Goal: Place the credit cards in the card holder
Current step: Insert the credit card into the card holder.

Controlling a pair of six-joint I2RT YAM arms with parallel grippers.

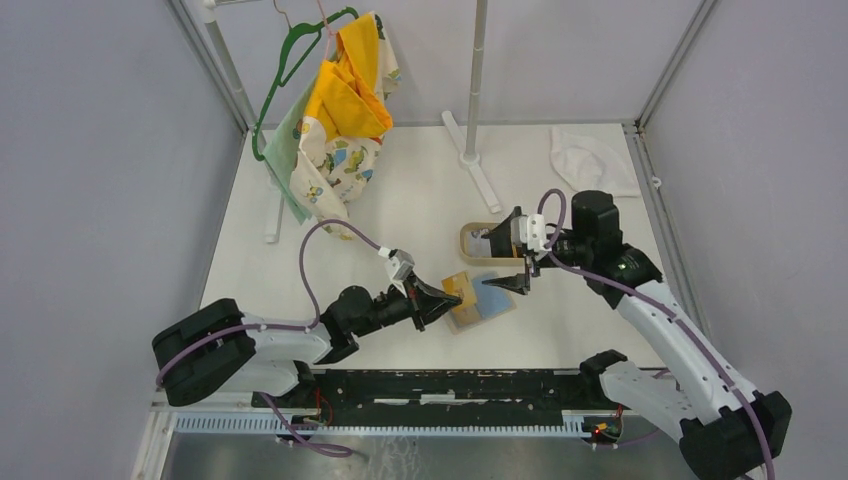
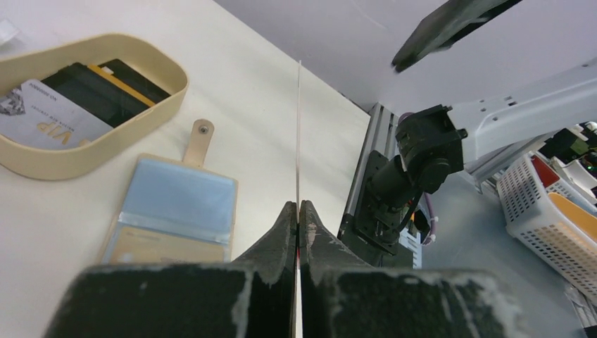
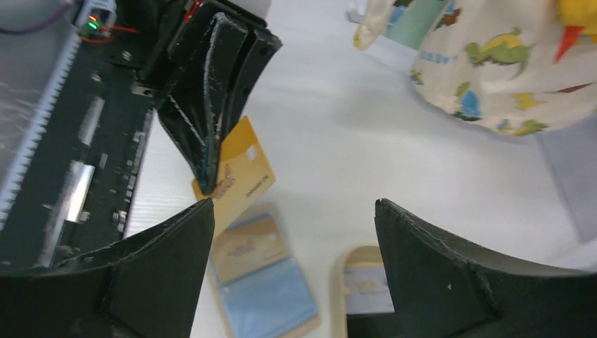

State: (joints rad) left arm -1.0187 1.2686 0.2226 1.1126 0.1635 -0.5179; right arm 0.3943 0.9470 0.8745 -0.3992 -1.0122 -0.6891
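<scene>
One gold credit card is clamped between the closed fingers of the left gripper. It is held nearly flat over the left side of the open card holder, which lies flat near the centre of the top view with its blue pocket up. The card is well above the holder. The right gripper, jaws wide apart and holding nothing, hangs just right of the holder. Above it in the frame, the tan oval tray holds more cards.
</scene>
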